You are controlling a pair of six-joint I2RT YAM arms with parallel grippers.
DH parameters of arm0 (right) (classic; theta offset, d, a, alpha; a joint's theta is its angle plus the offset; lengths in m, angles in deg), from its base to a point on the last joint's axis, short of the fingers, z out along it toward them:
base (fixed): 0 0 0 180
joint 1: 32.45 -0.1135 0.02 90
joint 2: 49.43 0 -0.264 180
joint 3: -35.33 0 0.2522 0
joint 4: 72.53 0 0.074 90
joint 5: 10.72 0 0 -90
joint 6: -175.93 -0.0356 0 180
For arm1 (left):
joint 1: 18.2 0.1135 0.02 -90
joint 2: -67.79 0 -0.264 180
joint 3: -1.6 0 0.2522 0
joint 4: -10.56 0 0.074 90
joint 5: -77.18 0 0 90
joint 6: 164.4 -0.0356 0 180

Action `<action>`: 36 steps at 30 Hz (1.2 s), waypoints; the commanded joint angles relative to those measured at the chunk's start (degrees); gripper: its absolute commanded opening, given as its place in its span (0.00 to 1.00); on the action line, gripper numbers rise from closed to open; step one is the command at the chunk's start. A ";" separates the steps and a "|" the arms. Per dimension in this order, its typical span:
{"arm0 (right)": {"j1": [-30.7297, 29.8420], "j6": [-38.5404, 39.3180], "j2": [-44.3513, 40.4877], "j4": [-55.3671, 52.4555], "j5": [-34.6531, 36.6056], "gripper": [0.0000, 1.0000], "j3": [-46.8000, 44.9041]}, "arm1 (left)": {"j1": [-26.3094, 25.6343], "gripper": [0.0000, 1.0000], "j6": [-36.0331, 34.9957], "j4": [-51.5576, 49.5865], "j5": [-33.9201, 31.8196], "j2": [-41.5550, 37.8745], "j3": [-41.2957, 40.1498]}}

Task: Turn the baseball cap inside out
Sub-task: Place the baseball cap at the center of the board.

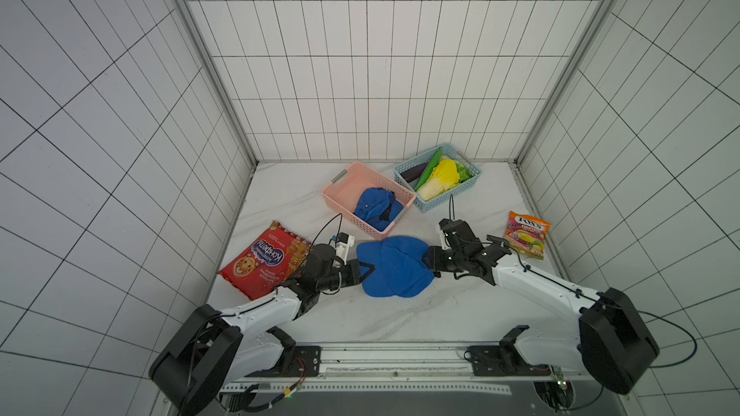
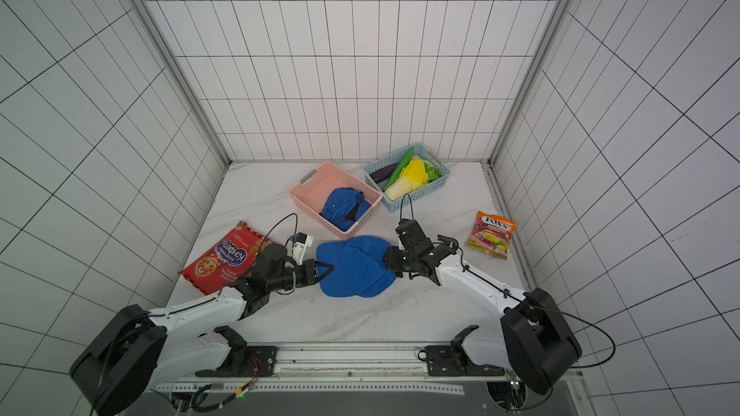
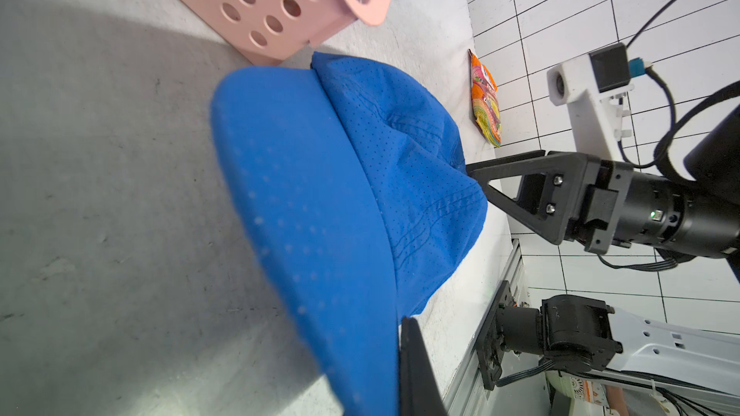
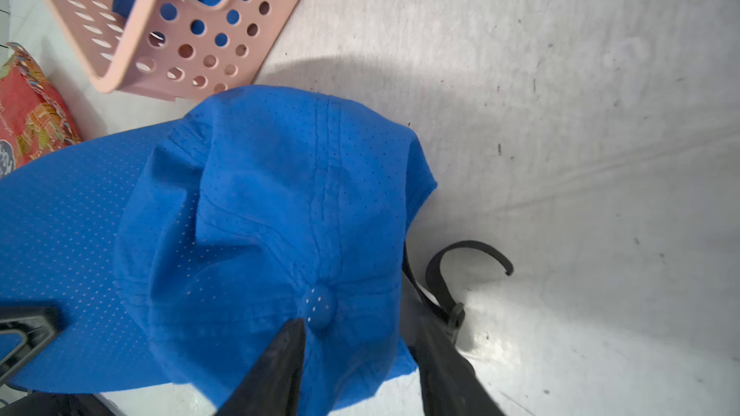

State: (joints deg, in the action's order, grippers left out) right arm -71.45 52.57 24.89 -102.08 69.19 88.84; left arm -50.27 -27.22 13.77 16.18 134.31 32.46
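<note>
A blue baseball cap is held crown up above the middle of the table, with its brim toward my left arm. My left gripper is shut on the brim edge; in the left wrist view one dark finger presses against the blue brim. My right gripper stands open at the cap's rear. One of its fingers rests on the crown beside the top button, and the other sits outside the back edge by the black strap.
Just behind the cap is a pink basket holding another blue cap. A blue basket of toy vegetables stands at the back right. A red biscuit bag lies at the left and a Fox's candy bag at the right.
</note>
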 commanded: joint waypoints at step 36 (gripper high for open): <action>9.68 17.40 -1.06 -8.11 4.35 0.09 11.35 | -7.88 0.60 -1.82 7.30 0.29 29.40 14.05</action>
State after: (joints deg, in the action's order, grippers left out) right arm -63.54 66.36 22.38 -108.98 72.95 97.58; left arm -57.62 -28.60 17.46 15.43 160.01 44.20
